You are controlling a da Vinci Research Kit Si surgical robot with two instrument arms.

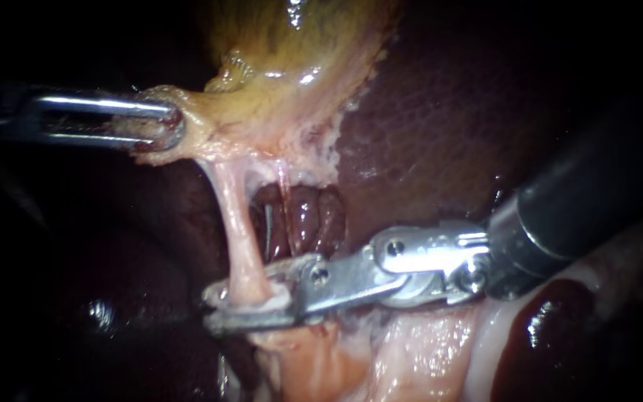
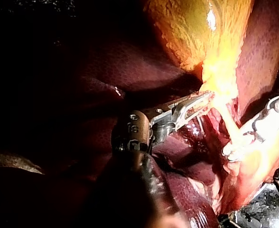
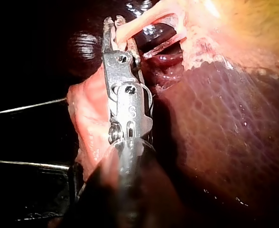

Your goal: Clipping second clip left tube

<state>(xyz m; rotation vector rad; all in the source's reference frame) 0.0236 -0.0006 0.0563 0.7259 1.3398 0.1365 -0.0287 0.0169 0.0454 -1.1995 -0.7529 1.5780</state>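
The yellow gallbladder (image 1: 292,67) hangs at the top, and my left instrument (image 1: 159,126) is shut on the pale tissue at its lower edge, pulling it to the left. From there the left tube (image 1: 241,238), a pink cord, runs down. My right instrument (image 1: 243,307) comes in from the right, its jaws open around the tube's lower end. A thinner right tube (image 1: 283,182) runs beside it. The right wrist view has the right instrument (image 3: 113,23) with the tube (image 3: 139,21) between its tips. The left wrist view shows the left instrument (image 2: 196,105) on the tissue.
Dark red liver (image 1: 448,112) fills the right and lies behind the window between the tubes. Pale fatty tissue (image 1: 411,350) lies below the right instrument. A dark pool of blood (image 1: 552,320) sits at the lower right.
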